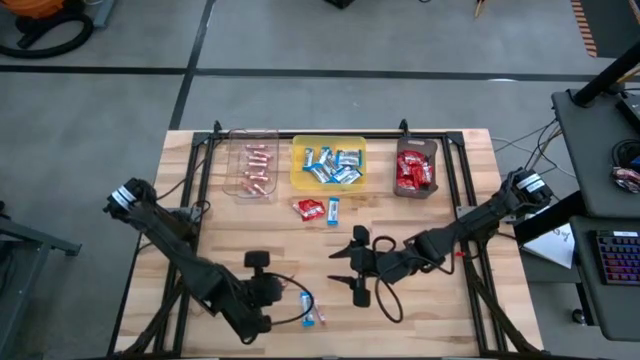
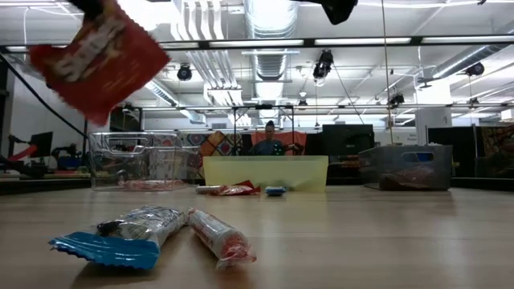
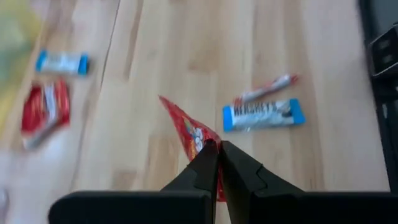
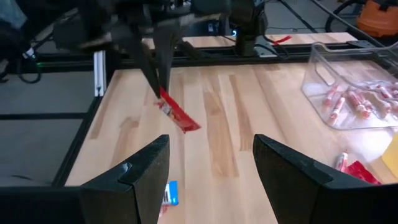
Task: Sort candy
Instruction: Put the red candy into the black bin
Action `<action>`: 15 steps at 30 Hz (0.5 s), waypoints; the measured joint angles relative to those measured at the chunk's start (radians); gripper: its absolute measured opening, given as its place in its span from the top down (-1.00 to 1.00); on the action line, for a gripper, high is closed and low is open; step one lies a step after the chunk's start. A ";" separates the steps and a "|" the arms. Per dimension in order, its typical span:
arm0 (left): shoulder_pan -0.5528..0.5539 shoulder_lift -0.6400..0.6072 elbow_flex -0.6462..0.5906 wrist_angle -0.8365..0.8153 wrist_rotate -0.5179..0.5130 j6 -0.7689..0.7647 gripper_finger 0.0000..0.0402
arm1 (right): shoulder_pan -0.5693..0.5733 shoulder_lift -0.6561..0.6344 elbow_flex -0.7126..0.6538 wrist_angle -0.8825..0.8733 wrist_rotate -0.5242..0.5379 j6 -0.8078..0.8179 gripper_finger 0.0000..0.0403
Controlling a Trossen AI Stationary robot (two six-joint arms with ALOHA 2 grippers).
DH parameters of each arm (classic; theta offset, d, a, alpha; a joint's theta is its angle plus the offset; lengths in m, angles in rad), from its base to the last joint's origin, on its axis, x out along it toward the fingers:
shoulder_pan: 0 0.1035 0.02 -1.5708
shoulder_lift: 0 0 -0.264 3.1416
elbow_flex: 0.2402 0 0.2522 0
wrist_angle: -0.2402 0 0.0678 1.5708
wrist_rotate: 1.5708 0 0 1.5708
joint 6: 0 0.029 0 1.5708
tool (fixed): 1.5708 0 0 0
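From above, the left gripper (image 1: 275,288) is seen well above the tabletop (image 1: 420,320), beside a blue bar (image 1: 309,303) and a pink stick (image 1: 321,317). At table height, a red packet (image 2: 96,60) is seen lifted clear. In the left wrist view, the jaws are pinched on the packet's corner. The right gripper (image 4: 211,168) is held part open, empty.

Wood table (image 1: 420,300): 3 trays at back (image 1: 328,180), loose candy (image 1: 309,208) mid & front.
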 joint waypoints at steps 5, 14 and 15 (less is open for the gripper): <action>0.024 -0.038 -0.021 0.109 -0.003 0.206 1.00 | 0.018 0.013 -0.006 0.001 0.000 -0.006 -0.11; 0.105 -0.088 -0.128 0.310 0.055 0.453 1.00 | 0.033 0.103 -0.007 0.010 0.000 -0.006 -0.11; 0.112 -0.095 -0.144 0.331 0.057 0.466 1.00 | 0.033 0.113 -0.007 0.015 0.001 -0.006 -0.11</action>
